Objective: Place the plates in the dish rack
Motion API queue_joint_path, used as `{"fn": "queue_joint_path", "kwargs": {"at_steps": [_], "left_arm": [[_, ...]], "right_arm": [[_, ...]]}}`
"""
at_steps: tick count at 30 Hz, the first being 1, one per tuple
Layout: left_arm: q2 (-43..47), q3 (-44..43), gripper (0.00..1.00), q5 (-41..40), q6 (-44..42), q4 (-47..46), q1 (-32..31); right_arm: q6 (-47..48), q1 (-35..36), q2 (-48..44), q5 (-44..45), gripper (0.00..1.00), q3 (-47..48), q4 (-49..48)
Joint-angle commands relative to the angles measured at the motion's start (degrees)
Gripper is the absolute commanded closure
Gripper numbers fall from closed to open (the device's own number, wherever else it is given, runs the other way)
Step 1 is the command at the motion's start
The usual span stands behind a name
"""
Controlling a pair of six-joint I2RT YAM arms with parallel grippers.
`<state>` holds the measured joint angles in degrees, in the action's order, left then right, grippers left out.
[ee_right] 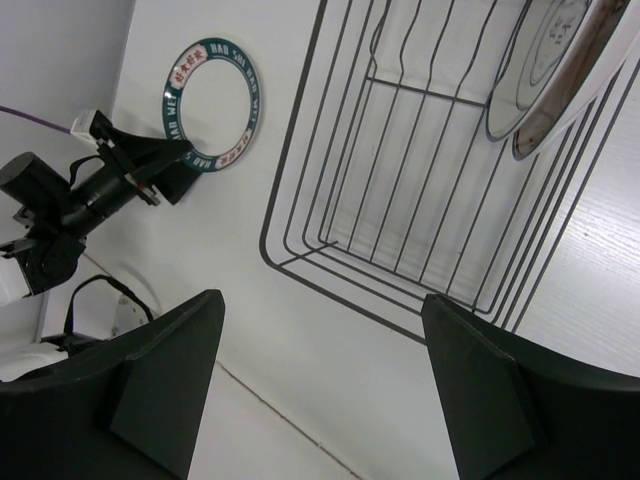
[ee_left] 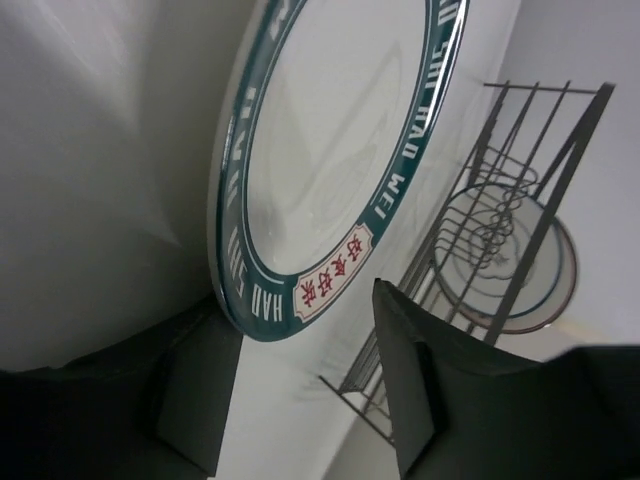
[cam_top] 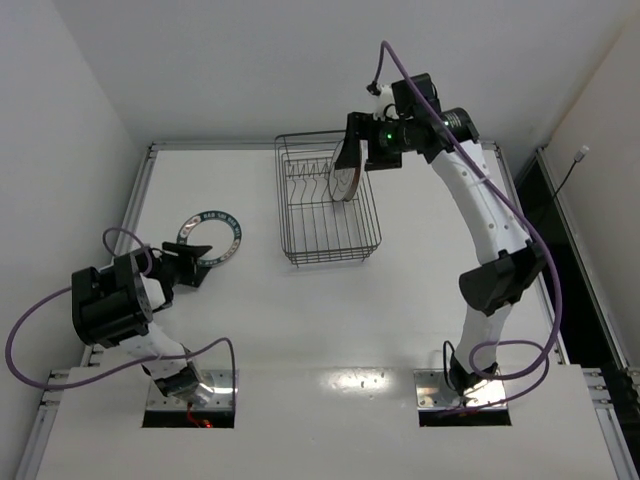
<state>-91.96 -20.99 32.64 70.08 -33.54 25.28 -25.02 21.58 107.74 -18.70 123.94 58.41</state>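
While we look down from above, the left gripper has its tips at the near rim of the teal-banded plate, which lies flat on the table just ahead of it. Well off to that gripper's right stands the one dish rack. The right gripper hovers over the rack's far right corner, directly above the racked plates standing on edge. We count two there, though they overlap and are hard to separate. One purple cable loops along each arm.

From the left wrist, the left gripper is about half apart with a plate's rim between its jaws. The teal-banded plate has its rim in the gap, close to the left-hand finger; whether they touch we cannot tell. Its far side is cut off. Beyond the other finger, the dish rack wires partly screen a plate.

From the right wrist, the right gripper is wide and empty. Ahead of it lies the dish rack, with the racked plates cropped at the corner. Farther off, the teal-banded plate has the left gripper at its edge.
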Motion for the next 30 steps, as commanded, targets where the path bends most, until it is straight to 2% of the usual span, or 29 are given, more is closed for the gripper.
{"fn": "queue_joint_path", "kwargs": {"at_steps": [1,2,3,6,7,10,11,14,15,17,18,21,22,24,26,29,30], "left_arm": [[-4.27,1.75,0.50,-1.88,1.55,-6.18,0.21],[-4.97,1.75,0.55,-1.88,2.16,-6.19,0.21],[-5.68,1.75,0.65,-1.36,2.16,-7.14,0.21],[-6.83,0.35,0.82,-0.74,2.16,-7.68,-0.40],[-7.44,-0.27,0.99,0.74,2.16,-7.68,-0.40],[-4.29,-1.07,1.00,1.28,4.09,-5.94,-0.93],[0.16,-1.94,1.00,0.59,4.10,-4.53,-0.93],[7.39,-6.40,1.00,-0.83,4.62,4.95,-0.93],[11.50,-7.73,1.00,-1.52,4.62,8.98,-0.93],[12.33,-12.37,1.00,0.65,4.62,10.86,-0.93],[12.33,-13.19,1.00,1.54,6.89,10.34,-1.63],[12.33,-13.20,1.00,2.69,16.27,-1.76,-4.61],[11.64,-13.20,1.00,2.69,18.14,-6.49,-5.41],[10.84,-14.51,1.00,2.69,21.92,-10.21,-8.47],[10.84,-16.17,1.00,2.69,23.25,-10.85,-13.31],[11.62,-19.25,1.00,2.69,22.21,-6.55,-20.69],[12.15,-20.22,1.00,1.99,21.24,-2.45,-22.27]], "right_arm": [[1.99,-1.01,1.06,-2.21,0.22,1.92,1.27],[1.99,-1.02,1.67,-2.74,0.22,1.92,1.27],[1.99,-1.02,1.68,-2.75,0.22,1.92,1.27],[1.99,-2.07,2.21,-3.80,0.22,1.92,1.27],[1.99,-2.07,2.21,-3.80,0.22,1.92,1.79],[1.99,-3.12,2.21,-5.29,0.22,1.30,1.79],[1.99,-3.65,2.21,-6.51,0.21,-0.35,1.27],[-0.12,-4.36,2.73,-15.20,0.21,-4.31,-3.55],[-2.04,-4.97,2.73,-20.97,0.21,-5.45,-5.48],[-4.85,-5.49,2.73,-26.54,0.21,-8.88,-12.48],[-7.74,-5.50,3.34,-31.35,0.21,-9.59,-14.71],[-13.28,-5.50,4.75,-37.61,0.21,-10.12,-22.54],[-14.52,-5.50,5.45,-38.51,0.21,-9.25,-24.21],[-18.64,-5.50,5.98,-40.71,0.21,-8.72,-29.56],[-21.82,-5.50,5.99,-41.42,0.21,-8.72,-34.23],[-21.83,-4.97,7.39,-41.42,0.21,-8.72,-35.39],[-21.83,-4.97,7.39,-40.81,0.22,-8.72,-35.39]]}}
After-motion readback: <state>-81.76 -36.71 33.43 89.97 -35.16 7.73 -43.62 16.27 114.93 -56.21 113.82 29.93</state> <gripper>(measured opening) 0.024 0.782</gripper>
